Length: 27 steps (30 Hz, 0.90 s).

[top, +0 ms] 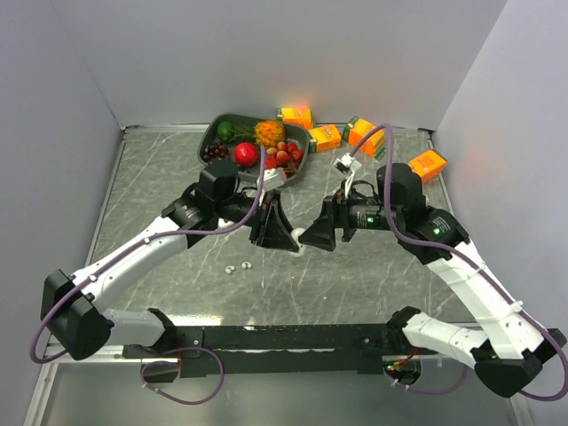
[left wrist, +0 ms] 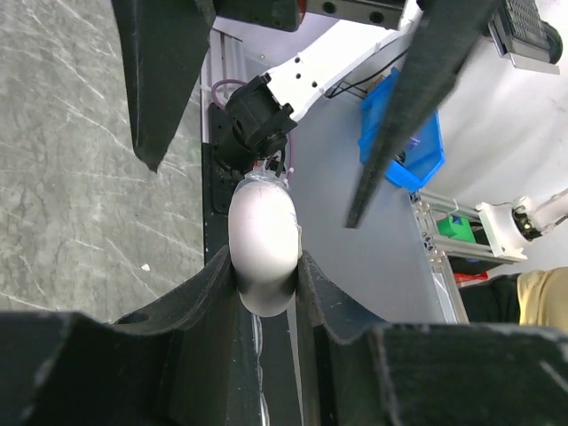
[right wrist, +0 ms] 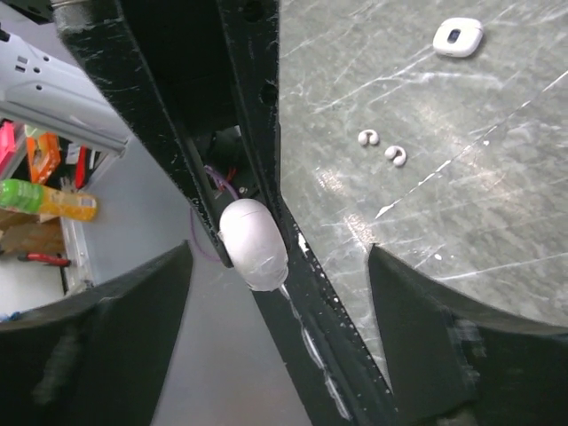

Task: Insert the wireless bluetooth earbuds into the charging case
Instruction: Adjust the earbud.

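Observation:
My left gripper (left wrist: pixel 264 266) is shut on a white oval charging case (left wrist: pixel 262 232), pinched between both fingers and held above the table. The case (top: pixel 300 236) shows as a small white spot between the two grippers near the table's middle. My right gripper (right wrist: pixel 280 253) stands open, its fingers wide on either side of the case (right wrist: pixel 253 241) without touching it. Two tiny white earbuds (right wrist: pixel 367 138) (right wrist: pixel 396 156) lie loose on the table, just below the left gripper (top: pixel 286 232) in the top view. A second white case (right wrist: pixel 458 37) with a dark opening lies farther off.
A dark tray (top: pixel 209 135) of fruit stands at the back centre. Several orange cartons (top: pixel 325 137) lie to its right, one (top: pixel 428 164) near the right wall. Grey walls close the table on three sides.

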Available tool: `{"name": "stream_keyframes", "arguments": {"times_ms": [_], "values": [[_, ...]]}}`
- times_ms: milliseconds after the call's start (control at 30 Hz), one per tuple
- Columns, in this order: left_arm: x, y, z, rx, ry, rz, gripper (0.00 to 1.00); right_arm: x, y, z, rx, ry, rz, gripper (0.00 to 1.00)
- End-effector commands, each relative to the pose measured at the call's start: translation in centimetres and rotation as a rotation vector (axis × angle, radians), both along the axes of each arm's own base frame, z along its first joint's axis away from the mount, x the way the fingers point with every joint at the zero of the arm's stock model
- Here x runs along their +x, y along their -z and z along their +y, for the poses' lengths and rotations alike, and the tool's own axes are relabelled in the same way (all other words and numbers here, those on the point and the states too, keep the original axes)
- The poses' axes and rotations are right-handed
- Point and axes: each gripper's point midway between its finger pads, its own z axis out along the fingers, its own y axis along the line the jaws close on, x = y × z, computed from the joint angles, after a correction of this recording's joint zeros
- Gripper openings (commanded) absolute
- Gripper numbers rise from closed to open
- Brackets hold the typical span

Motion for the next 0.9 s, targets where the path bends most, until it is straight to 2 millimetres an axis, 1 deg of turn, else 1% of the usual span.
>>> {"name": "stream_keyframes", "arguments": {"times_ms": [0,33,67,100,133,167,200,233,267,300,333,367,400,433,467,500,533,567,600,633,667,700,767,800,833,867], "values": [[0.2,-1.4,-0.6,-0.026,0.045,0.023,0.01,0.6,-3.0,-1.9,0.011,0.108,-0.262,0.94],[0.0,-1.1,-0.7,-0.014,0.051,0.089,0.01,1.2,-2.1,-2.2,-0.005,0.146,-0.311,0.99],[0.2,-0.9,-1.0,-0.013,0.051,0.116,0.01,1.6,-2.1,-2.9,-0.017,0.188,-0.375,0.99],[0.5,-0.5,-1.2,0.004,0.036,0.153,0.01,1.7,-2.9,-4.2,-0.001,0.255,-0.44,0.99],[0.5,0.1,-1.2,0.023,0.027,0.19,0.01,2.4,-2.4,-4.5,0.004,0.294,-0.477,0.99],[0.7,0.6,-1.3,0.037,0.018,0.209,0.01,2.5,-2.6,-5.3,0.003,0.332,-0.518,0.99],[0.8,0.9,-1.3,0.041,0.004,0.223,0.01,3.4,-2.1,-6.3,-0.038,0.405,-0.533,0.99],[0.9,1.7,-1.2,0.061,-0.019,0.263,0.01,3.7,-1.4,-6.6,-0.077,0.418,-0.536,0.99],[1.0,1.7,-1.1,0.051,-0.022,0.265,0.01,4.2,-0.9,-7.3,-0.118,0.456,-0.537,0.99],[1.4,1.5,-1.0,0.029,-0.037,0.256,0.01,5.0,-0.3,-7.7,-0.164,0.489,-0.531,1.0],[1.7,2.4,-0.7,0.041,-0.076,0.296,0.01,5.6,-0.2,-8.7,-0.213,0.549,-0.544,1.0],[1.9,2.2,-0.4,0.032,-0.095,0.3,0.01,6.1,0.3,-9.3,-0.257,0.586,-0.551,1.0],[2.7,2.4,0.2,0.024,-0.128,0.31,0.01,6.5,1.0,-9.6,-0.295,0.607,-0.558,1.0],[3.0,2.9,0.5,0.027,-0.155,0.342,0.01,7.2,1.2,-10.9,-0.36,0.679,-0.6,1.0],[3.5,3.0,0.8,0.023,-0.179,0.355,0.01,7.9,0.5,-11.4,-0.346,0.75,-0.633,1.0],[4.0,3.6,1.2,0.028,-0.2,0.392,0.01,8.4,1.6,-11.8,-0.378,0.79,-0.645,0.99],[4.1,3.8,1.4,0.03,-0.208,0.399,0.01,8.8,1.6,-12.4,-0.41,0.818,-0.68,1.0],[4.3,4.0,1.5,0.038,-0.223,0.407,0.01,9.2,0.7,-12.6,-0.375,0.87,-0.711,1.0],[4.4,4.2,1.6,0.04,-0.228,0.398,0.01,9.3,1.7,-12.7,-0.38,0.878,-0.717,1.0],[4.4,4.5,1.8,0.057,-0.239,0.409,0.01,9.4,1.9,-12.5,-0.35,0.885,-0.715,1.0],[4.7,4.4,2.0,0.061,-0.261,0.4,0.01,8.9,1.8,-11.2,-0.294,0.81,-0.725,1.0],[5.1,4.1,2.3,0.056,-0.273,0.377,0.01,8.7,2.5,-10.5,-0.287,0.763,-0.738,0.99],[5.3,3.7,2.9,0.058,-0.292,0.374,0.01,8.2,2.5,-9.2,-0.258,0.675,-0.775,0.99],[5.9,3.4,3.4,0.054,-0.312,0.362,0.01,7.6,2.9,-8.0,-0.24,0.594,-0.792,0.99],[6.4,3.2,3.8,0.056,-0.335,0.36,0.01,7.5,1.9,-7.3,-0.208,0.559,-0.847,0.99],[6.5,3.7,4.3,0.084,-0.357,0.387,0.01,7.3,1.5,-6.7,-0.184,0.529,-0.877,0.99]]}}
